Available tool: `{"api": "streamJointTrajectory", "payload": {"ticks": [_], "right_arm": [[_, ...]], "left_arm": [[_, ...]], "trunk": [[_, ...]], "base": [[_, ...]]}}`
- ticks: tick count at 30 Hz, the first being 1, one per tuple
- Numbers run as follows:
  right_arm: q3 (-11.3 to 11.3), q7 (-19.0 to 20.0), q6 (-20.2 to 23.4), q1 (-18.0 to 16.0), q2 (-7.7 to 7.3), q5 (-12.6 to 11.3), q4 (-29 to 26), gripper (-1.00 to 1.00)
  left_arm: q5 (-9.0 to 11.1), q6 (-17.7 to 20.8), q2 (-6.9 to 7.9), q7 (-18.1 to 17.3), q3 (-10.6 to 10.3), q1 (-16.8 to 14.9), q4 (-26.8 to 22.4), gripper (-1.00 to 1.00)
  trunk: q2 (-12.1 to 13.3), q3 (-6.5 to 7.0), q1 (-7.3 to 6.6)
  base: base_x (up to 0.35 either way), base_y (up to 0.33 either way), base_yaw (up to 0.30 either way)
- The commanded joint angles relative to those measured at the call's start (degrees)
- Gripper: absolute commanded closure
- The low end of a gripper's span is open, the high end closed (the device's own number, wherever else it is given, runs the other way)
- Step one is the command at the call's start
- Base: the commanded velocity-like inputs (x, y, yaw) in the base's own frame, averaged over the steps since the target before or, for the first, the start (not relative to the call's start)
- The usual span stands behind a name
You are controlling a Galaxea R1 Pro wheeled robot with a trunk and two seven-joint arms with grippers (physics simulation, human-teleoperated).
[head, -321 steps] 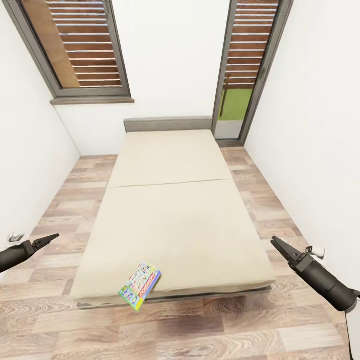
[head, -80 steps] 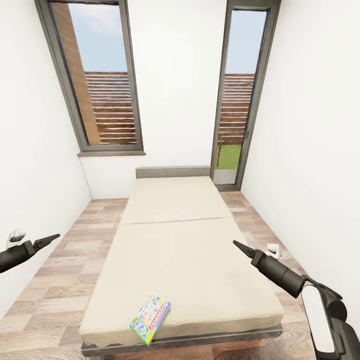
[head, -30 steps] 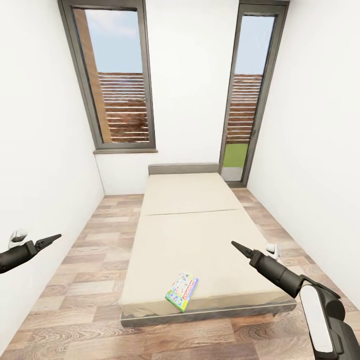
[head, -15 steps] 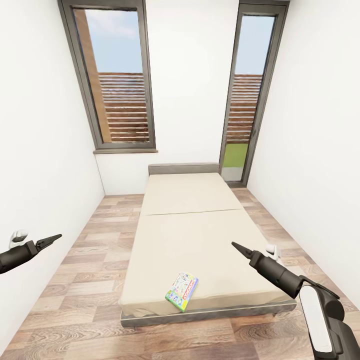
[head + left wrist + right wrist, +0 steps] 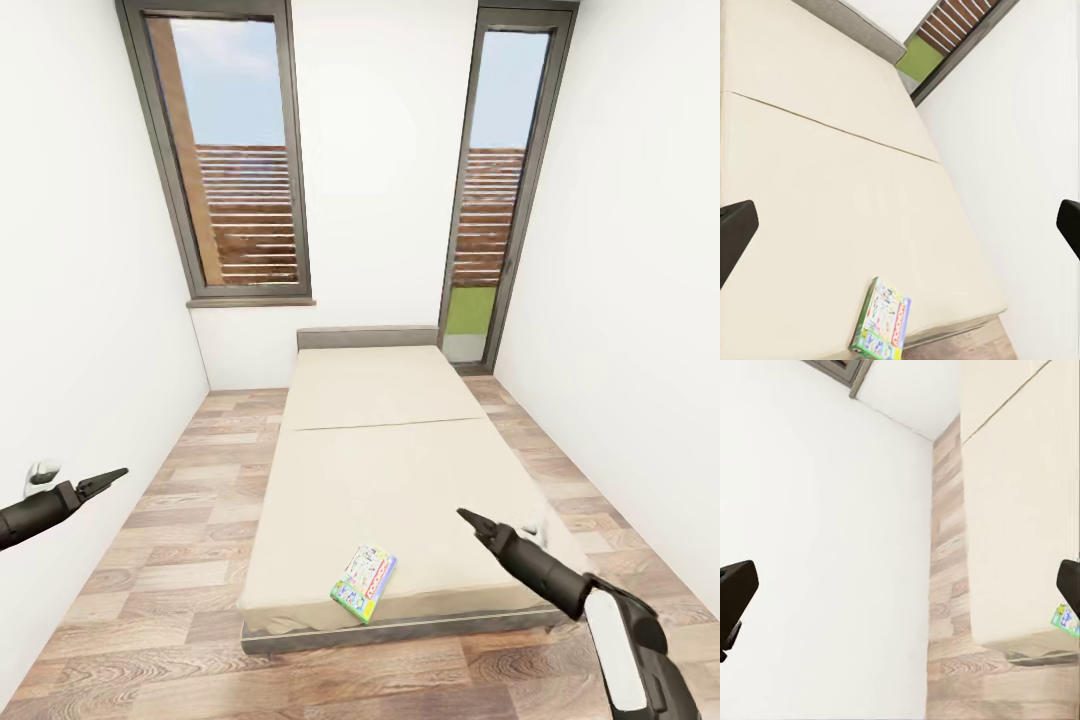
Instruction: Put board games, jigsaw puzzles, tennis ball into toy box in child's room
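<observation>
Board game: 1 flat colourful box (image 5: 364, 583), green-edged with red lettering, lies on the beige mattress close to the foot edge of the bed (image 5: 390, 470), slightly left of the bed's middle line (the left wrist view shows it too, (image 5: 883, 328), near the mattress corner).
Bed: low, dark grey frame, 2 mattress sections meeting at a seam, headboard against the far white wall.
Right gripper: (image 5: 466, 520) held over the right part of the mattress near its foot, well apart from the box and above it; the dark forearm (image 5: 545, 572) slants up and leftward from the white elbow at the lower right corner. In the right wrist view the 2 fingertips (image 5: 736, 589) sit at opposite edges, so the jaws are spread wide, nothing between them.
Left gripper: (image 5: 110, 477) over the wood floor (image 5: 180, 530) beside the left wall, pointing right and slightly up; fingers apart in the left wrist view, holding nothing.
Room: 2 tall grey-framed windows (image 5: 240, 160) on the far wall.
</observation>
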Motion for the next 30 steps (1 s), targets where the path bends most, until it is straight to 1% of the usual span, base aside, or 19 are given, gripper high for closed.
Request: {"api": "streamJointTrajectory", "payload": {"ticks": [1,2,4,5,6,8,9,10,12,13,16,18,19,20,22,24,26,30], "right_arm": [[-0.30,0.41,0.23,-0.06,0.07,-0.13,3.00,-1.00],[-0.34,0.47,0.14,-0.03,0.04,-0.13,4.53,-1.00],[-0.54,0.64,-0.75,0.29,-0.11,-0.13,11.03,-1.00],[-0.67,0.79,-1.85,0.44,-0.18,-0.13,14.19,-1.00],[-0.73,0.94,-2.71,0.50,-0.19,-0.13,15.75,-1.00],[-0.82,1.85,-7.15,0.63,-0.21,-0.13,20.96,-1.00],[-0.83,2.10,-8.40,0.65,-0.21,-0.12,22.10,-1.00],[-0.81,2.93,-12.18,0.68,-0.22,0.01,25.39,-1.00],[-0.79,4.53,-16.83,0.70,-0.26,0.13,30.01,-1.00],[-0.81,5.01,-17.87,0.71,-0.27,0.16,31.28,-1.00],[-0.93,6.88,-22.92,0.71,-0.33,0.53,38.45,-1.00],[-0.94,7.21,-25.20,0.72,-0.42,0.69,41.30,-1.00],[-0.87,7.43,-27.90,0.72,-0.70,0.87,44.04,-1.00],[-0.83,7.49,-29.39,0.72,-0.92,0.97,45.39,-1.00],[-0.68,7.67,-35.08,0.66,-2.03,1.44,50.85,-1.00],[-0.60,7.72,-37.54,0.35,-2.52,1.73,54.51,-1.00],[-0.47,7.82,-39.07,-0.31,-2.39,1.92,57.41,-1.00],[0.71,8.31,-39.74,-0.72,-2.05,1.84,58.87,-1.00]], "left_arm": [[0.10,0.58,-0.06,-0.35,0.05,-0.07,-0.03,-1.00],[0.11,0.57,-0.06,-0.42,0.02,-0.07,-0.05,-1.00],[0.14,0.60,0.09,-0.71,-0.03,-0.07,-0.09,-1.00],[0.13,0.66,0.25,-0.81,0.00,-0.07,-0.11,-1.00],[0.12,0.71,0.33,-0.86,0.02,-0.07,-0.11,-1.00],[0.07,0.86,0.55,-0.97,0.16,-0.07,-0.12,-1.00],[0.05,0.88,0.58,-0.98,0.18,-0.07,-0.12,-1.00],[0.02,0.93,0.65,-1.01,0.23,-0.07,-0.12,-1.00],[0.01,1.02,0.69,-1.03,0.26,-0.04,-0.12,-1.00],[0.02,1.03,0.70,-1.03,0.28,-0.05,-0.12,-1.00],[0.06,1.08,0.71,-1.04,0.34,-0.05,-0.20,-1.00],[0.07,1.11,0.71,-1.04,0.35,-0.05,-0.24,-1.00],[0.07,1.13,0.72,-1.04,0.36,-0.06,-0.26,-1.00],[0.08,1.14,0.72,-1.04,0.34,-0.06,-0.27,-1.00],[0.08,1.20,0.72,-1.04,0.31,-0.06,-0.29,-1.00],[0.08,1.27,0.72,-1.04,0.29,-0.07,-0.29,-1.00],[0.13,1.31,0.72,-1.04,0.29,-0.06,-0.30,-1.00],[0.16,1.82,0.72,-1.04,0.21,-0.06,-0.30,-1.00]], "trunk": [[-0.14,-0.13,0.03],[-0.14,-0.13,0.03],[-0.14,-0.13,0.03],[-0.14,-0.13,0.03],[-0.14,-0.13,0.03],[-0.14,-0.13,0.03],[-0.14,-0.13,0.03],[-0.14,-0.13,0.03],[-0.14,-0.13,0.03],[-0.14,-0.13,0.03],[-0.14,-0.13,0.03],[-0.14,-0.13,0.03],[-0.14,-0.13,0.03],[-0.14,-0.13,0.03],[-0.14,-0.13,0.03],[-0.14,-0.13,0.03],[-0.14,-0.13,0.03],[-0.14,-0.13,0.03]], "base": [[0.000,0.000,0.000],[0.000,0.000,0.000],[0.000,0.000,0.000],[0.000,0.000,0.000],[0.000,0.000,0.000],[0.000,0.000,0.000],[0.000,0.000,0.000],[0.000,0.000,0.000],[0.000,0.000,0.000],[0.000,0.000,0.000],[0.000,0.000,0.000],[0.000,0.000,0.000],[0.000,0.000,0.000],[0.000,0.000,0.000],[0.000,0.000,0.000],[0.000,0.000,0.000],[0.000,0.000,0.000],[0.000,0.000,0.000]]}}
